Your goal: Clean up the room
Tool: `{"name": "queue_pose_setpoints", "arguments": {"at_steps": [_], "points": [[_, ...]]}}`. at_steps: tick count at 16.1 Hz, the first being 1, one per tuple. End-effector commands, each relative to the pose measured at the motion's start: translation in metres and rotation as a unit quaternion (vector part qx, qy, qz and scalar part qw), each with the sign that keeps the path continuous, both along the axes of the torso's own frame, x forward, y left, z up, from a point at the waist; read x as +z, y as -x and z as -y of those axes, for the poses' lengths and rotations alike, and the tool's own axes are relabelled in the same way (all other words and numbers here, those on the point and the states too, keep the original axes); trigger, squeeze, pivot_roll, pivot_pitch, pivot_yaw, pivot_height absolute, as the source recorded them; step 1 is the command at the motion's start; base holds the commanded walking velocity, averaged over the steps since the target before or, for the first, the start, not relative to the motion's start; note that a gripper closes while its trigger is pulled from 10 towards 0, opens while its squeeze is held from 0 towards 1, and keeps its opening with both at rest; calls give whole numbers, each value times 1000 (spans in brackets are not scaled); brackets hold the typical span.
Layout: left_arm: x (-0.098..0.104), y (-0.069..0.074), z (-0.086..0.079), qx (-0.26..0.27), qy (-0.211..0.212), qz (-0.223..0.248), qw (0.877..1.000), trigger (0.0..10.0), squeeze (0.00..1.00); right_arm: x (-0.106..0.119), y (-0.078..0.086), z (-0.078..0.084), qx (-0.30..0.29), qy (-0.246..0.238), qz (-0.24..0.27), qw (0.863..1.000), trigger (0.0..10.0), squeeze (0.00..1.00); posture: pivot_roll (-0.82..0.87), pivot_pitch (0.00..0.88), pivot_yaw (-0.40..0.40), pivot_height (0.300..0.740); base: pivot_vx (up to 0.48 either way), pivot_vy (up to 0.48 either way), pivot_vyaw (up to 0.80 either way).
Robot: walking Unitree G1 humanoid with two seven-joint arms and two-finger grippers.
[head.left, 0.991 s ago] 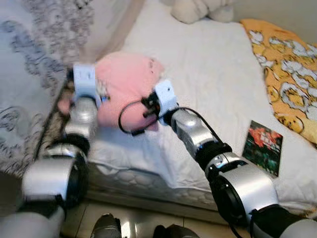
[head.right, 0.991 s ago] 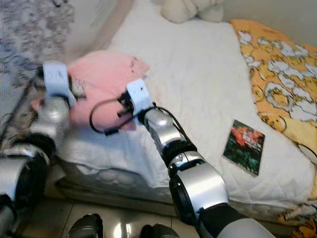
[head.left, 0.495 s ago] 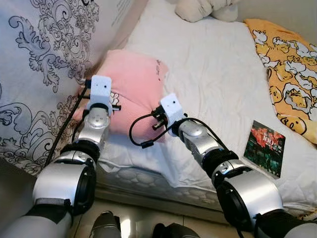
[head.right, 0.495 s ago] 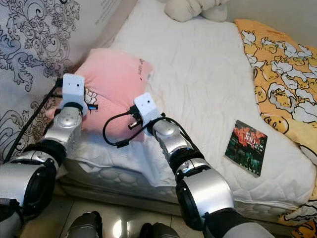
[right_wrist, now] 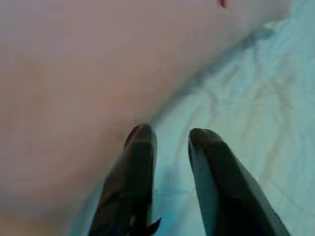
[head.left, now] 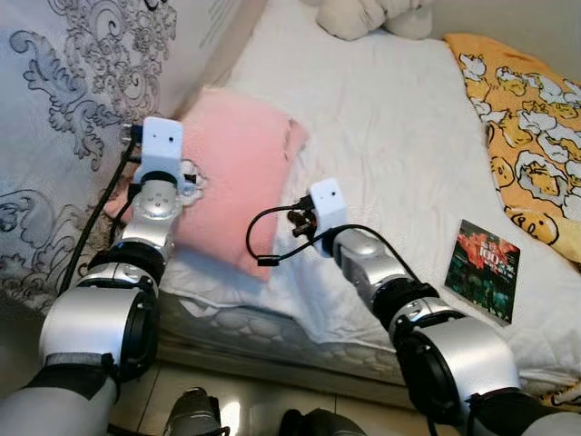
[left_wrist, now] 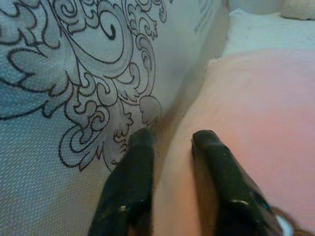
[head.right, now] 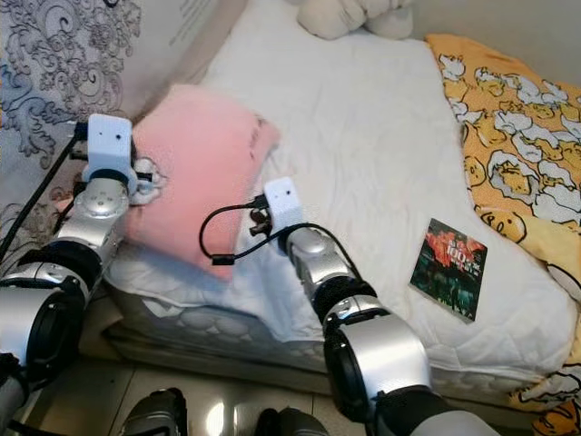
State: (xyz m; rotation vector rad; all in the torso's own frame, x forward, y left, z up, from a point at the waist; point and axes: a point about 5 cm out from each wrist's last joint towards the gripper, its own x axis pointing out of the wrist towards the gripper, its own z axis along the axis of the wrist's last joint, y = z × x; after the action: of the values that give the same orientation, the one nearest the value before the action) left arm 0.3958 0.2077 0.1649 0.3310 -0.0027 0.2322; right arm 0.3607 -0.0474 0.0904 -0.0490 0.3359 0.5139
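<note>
Left eye view: our left gripper (left_wrist: 170, 147) and right gripper (right_wrist: 170, 142), fingers narrowly parted and holding nothing, flank the pink pillow (head.left: 238, 173) on the bed (head.left: 381, 118). Next, we judge, moving the right gripper away from the pillow.

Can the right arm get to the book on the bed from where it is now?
Probably yes. The book lies flat on the white sheet on the robot's right, with bare sheet between it and the right gripper, which sits by the pink pillow. Nothing blocks the way.
</note>
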Motion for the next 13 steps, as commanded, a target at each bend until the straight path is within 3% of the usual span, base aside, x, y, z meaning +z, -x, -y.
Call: {"name": "queue_pose_setpoints", "arguments": {"at_steps": [1, 5, 6, 7, 10, 11, 13], "points": [[7, -4, 11, -16, 1, 10, 1000, 10000, 1000, -6, 1, 9, -17, 2, -12, 1000, 10000, 1000, 67, 120, -180, 740, 0, 0, 0], [1, -3, 24, -33, 39, 18, 999, 10000, 1000, -5, -1, 21, -23, 35, 19, 999, 10000, 1000, 66, 94, -168, 740, 0, 0, 0], [6, -3, 23, -36, 45, 39, 998, 10000, 1000, 3, -5, 26, -29, 37, 57, 997, 10000, 1000, 67, 78, -161, 740, 0, 0, 0], [13, -2, 26, -51, 38, 72, 995, 10000, 1000, 14, -9, 33, -43, 28, 103, 993, 10000, 1000, 70, 59, -149, 740, 0, 0, 0], [10, 5, 35, -100, 15, 101, 990, 10000, 1000, 21, -8, 52, -98, -7, 153, 983, 10000, 1000, 69, 19, -128, 740, 0, 0, 0], [3, 10, 37, -116, 16, 101, 988, 10000, 1000, 18, -3, 61, -119, -21, 162, 979, 10000, 1000, 72, 0, -115, 740, 0, 0, 0], [-32, 37, 50, -173, 47, 78, 981, 10000, 1000, 6, 29, 100, -211, -69, 185, 957, 10000, 1000, 55, 0, -73, 740, 0, 0, 0]]}}
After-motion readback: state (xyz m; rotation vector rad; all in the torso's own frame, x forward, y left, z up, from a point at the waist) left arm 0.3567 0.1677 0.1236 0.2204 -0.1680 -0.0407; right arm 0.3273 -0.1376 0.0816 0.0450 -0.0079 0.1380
